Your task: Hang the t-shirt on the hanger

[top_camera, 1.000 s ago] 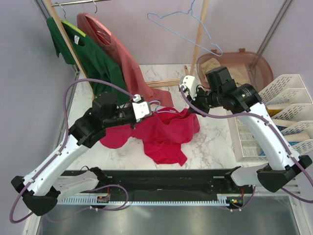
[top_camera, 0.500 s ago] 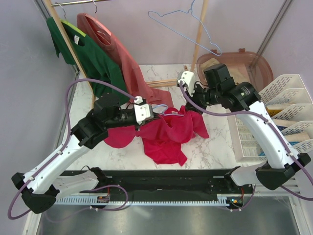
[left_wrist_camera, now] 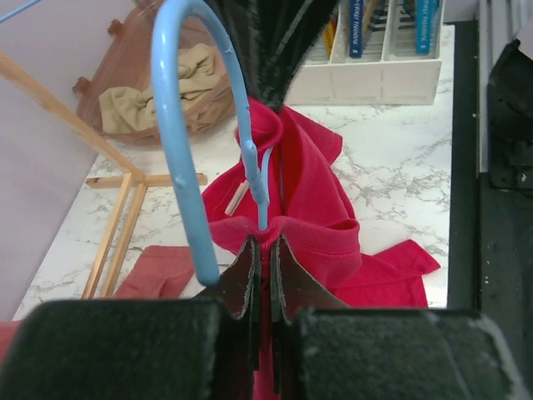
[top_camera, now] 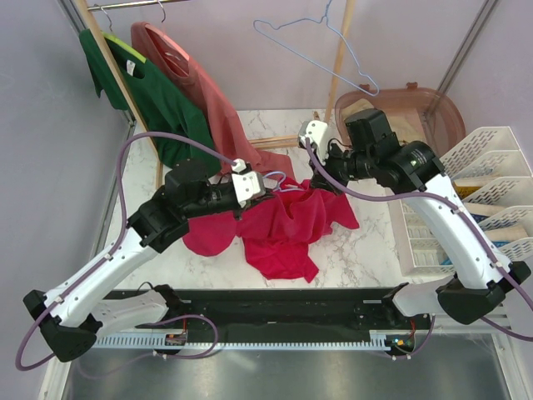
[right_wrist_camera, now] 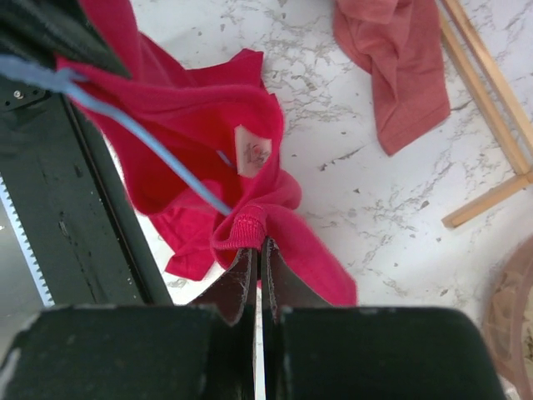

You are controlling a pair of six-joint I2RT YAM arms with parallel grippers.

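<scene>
Arms up a bit: left gripper (left_wrist_camera: 266, 247) clamps pale-blue wire hanger (left_wrist_camera: 171, 125), right gripper (right_wrist_camera: 256, 247) pinches crimson-red cotton t-shirt (right_wrist_camera: 187, 125) by neckband; threading prob. underway.

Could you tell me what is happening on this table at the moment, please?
Two robot arms are fitting the red t-shirt onto the pale-blue wire hanger. The left gripper is shut on the collar where the hanger's stem comes out, its hook sticking up. The right gripper is shut on the collar's ribbed edge, with the wire running into the shirt. The rest of the t-shirt hangs over the marble table.
</scene>
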